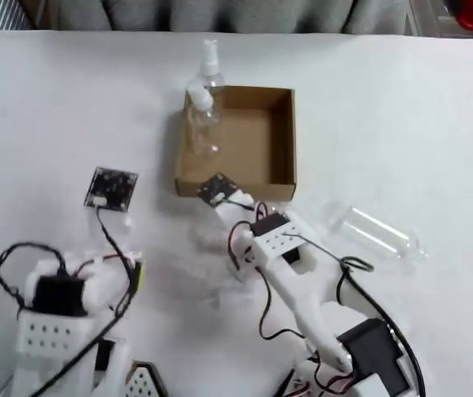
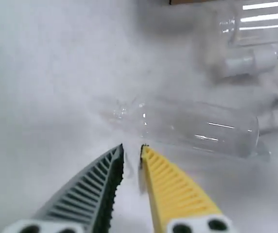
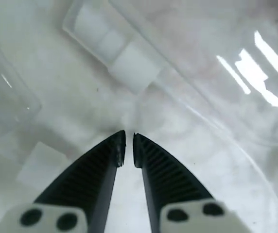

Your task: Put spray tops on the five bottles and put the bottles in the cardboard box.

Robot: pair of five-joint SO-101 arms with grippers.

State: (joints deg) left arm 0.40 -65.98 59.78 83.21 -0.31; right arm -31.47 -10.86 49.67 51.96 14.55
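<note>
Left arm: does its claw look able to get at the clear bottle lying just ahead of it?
Probably yes. The clear bottle lies on its side on bare table just beyond the left claw, nothing between them. The claw looks shut, so it must open first.

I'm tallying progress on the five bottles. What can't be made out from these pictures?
High view: the right arm covers the table in front of the cardboard box; bottles there can't be counted.
High view: capped bottles overlap at the box's left wall; number unclear.
Left wrist view: blurred spray top; whether it sits on a bottle unclear.
</note>
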